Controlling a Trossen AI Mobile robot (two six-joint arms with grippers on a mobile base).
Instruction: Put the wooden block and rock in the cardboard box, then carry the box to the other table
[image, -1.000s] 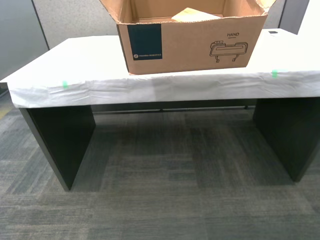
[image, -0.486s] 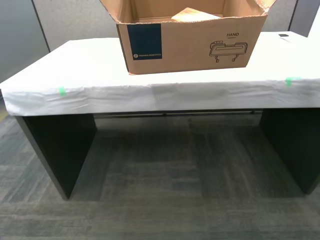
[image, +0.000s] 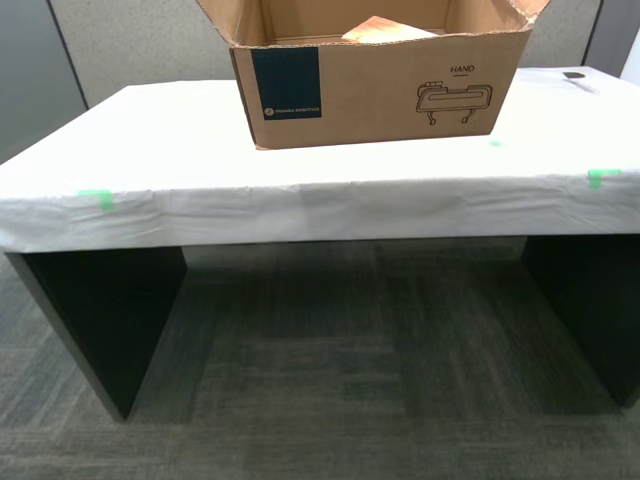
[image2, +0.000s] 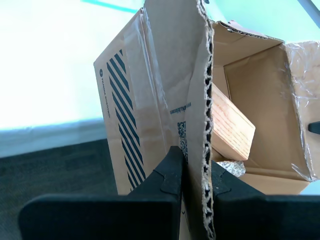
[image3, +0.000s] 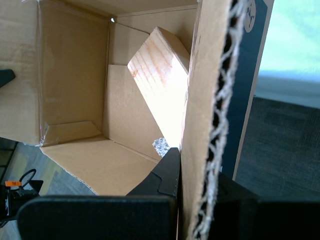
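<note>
While both tools pinch opposite walls of the cardboard box (image: 380, 85), my first tool (image3: 192, 177) and my second tool (image2: 195, 177) each clamped on an edge, the carrying step looks underway. The wooden block (image3: 160, 85) leans inside, the rock (image2: 231, 167) beneath it. The box hangs over the other bench (image: 180, 150); next comes lowering it level, then letting go.

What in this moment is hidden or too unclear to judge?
- Rock: only a grey speckled sliver shows in both wrist views, behind the wooden block; hidden by the cardboard box wall in the exterior view.
- Whether the box rests on the other table: its base contact is unclear.
- Arms: outside the exterior view.
</note>
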